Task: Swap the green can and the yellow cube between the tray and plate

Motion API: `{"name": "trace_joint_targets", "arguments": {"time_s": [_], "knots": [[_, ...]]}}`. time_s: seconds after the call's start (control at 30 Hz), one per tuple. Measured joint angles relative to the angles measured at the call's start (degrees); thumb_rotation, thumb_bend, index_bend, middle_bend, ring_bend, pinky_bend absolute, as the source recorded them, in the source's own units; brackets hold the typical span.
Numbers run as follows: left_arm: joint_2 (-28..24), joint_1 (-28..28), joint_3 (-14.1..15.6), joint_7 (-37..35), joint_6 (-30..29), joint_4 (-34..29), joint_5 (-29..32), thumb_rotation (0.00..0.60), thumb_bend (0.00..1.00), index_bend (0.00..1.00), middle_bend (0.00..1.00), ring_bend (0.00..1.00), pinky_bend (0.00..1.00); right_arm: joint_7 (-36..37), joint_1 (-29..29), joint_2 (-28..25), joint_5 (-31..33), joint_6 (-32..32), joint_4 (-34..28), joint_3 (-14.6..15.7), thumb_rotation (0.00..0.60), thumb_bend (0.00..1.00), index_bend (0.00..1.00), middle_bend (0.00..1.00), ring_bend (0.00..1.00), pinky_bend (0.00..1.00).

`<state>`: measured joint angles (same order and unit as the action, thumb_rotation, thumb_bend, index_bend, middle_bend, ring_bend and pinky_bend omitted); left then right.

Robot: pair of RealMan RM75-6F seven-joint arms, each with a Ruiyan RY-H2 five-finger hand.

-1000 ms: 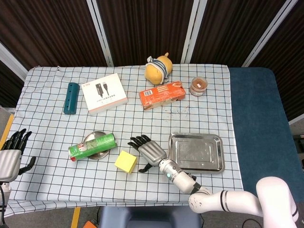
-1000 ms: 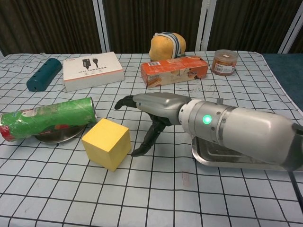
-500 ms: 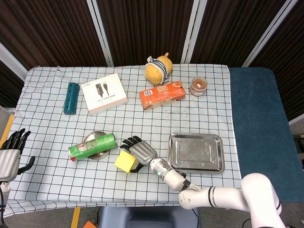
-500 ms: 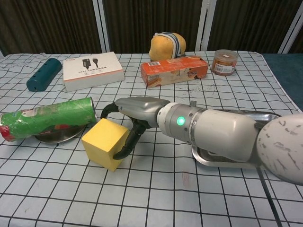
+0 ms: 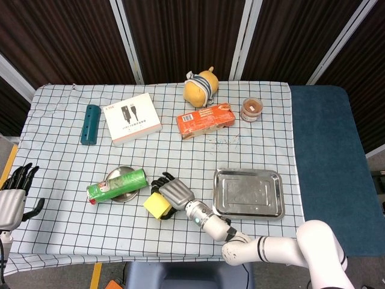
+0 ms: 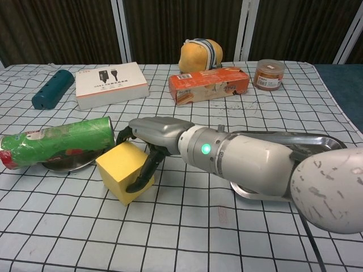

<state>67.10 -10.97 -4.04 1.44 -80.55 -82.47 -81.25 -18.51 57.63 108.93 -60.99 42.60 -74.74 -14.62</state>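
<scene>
The yellow cube (image 5: 154, 206) (image 6: 116, 172) sits tilted on the checked cloth, between the plate and the tray. My right hand (image 5: 175, 194) (image 6: 152, 134) grips it, fingers curled over its far top edge and thumb (image 6: 140, 178) pressed on its right face. The green can (image 5: 117, 184) (image 6: 57, 140) lies on its side across the small metal plate (image 5: 117, 174) (image 6: 71, 163), just left of the cube. The steel tray (image 5: 248, 192) (image 6: 319, 142) lies to the right with nothing in it. At the table's left edge my left hand (image 5: 12, 196) hangs with fingers apart, holding nothing.
Further back stand a white cable box (image 5: 131, 118), a teal cylinder (image 5: 89, 124), an orange carton (image 5: 204, 120), a striped yellow plush toy (image 5: 200, 88) and a small jar (image 5: 251, 109). My right forearm (image 6: 255, 167) lies across the tray's near side.
My right hand has slid left from beside the tray to the cube and closed round it. The cube has shifted slightly left and tipped. The left hand has stayed put.
</scene>
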Motion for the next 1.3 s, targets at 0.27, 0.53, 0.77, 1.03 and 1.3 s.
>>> {"name": "trace_joint_targets", "arguments": {"time_s": [0.27,0.53,0.77,1.03,1.3], "knots": [[-0.1,-0.1,0.0,-0.3,0.8,0.0,0.2,0.6,0.38,0.0,0.03,0.0,0.23,-0.3,-1.6,-0.3,-2.9,5.8,-0.4,0.8,0.6,0.16,0.79,0.54,0.52,0.35],[-0.3,0.0,0.1,0.2,0.9,-0.4,-0.2,0.6,0.38,0.0,0.03,0.0,0.23,-4.5,-7.4,-7.3,-3.0,14.8,-9.5,2.0,0.6,0.16,0.79,0.55,0.53,0.38],[-0.4,0.0,0.3,0.7,1.0,-1.0,-0.6,0.6,0.38,0.0,0.03,0.0,0.24,-5.5,-14.6,-17.0,-2.3,20.7,-16.8,5.1,0.6,0.16,0.76,0.55,0.5,0.39],[-0.6,0.0,0.4,0.7,1.5,-1.4,-0.5,0.6,0.38,0.0,0.03,0.0,0.24,-0.8,-19.0,-24.3,-3.4,17.1,-18.8,10.6,0.6,0.16,0.65,0.46,0.39,0.3],[-0.8,0.1,0.3,0.1,1.4,-1.6,-0.4,0.6,0.38,0.01,0.04,0.0,0.24,-1.8,-22.0,-26.3,-7.3,19.6,-20.4,13.1,0.6,0.16,0.43,0.21,0.12,0.09]]}}
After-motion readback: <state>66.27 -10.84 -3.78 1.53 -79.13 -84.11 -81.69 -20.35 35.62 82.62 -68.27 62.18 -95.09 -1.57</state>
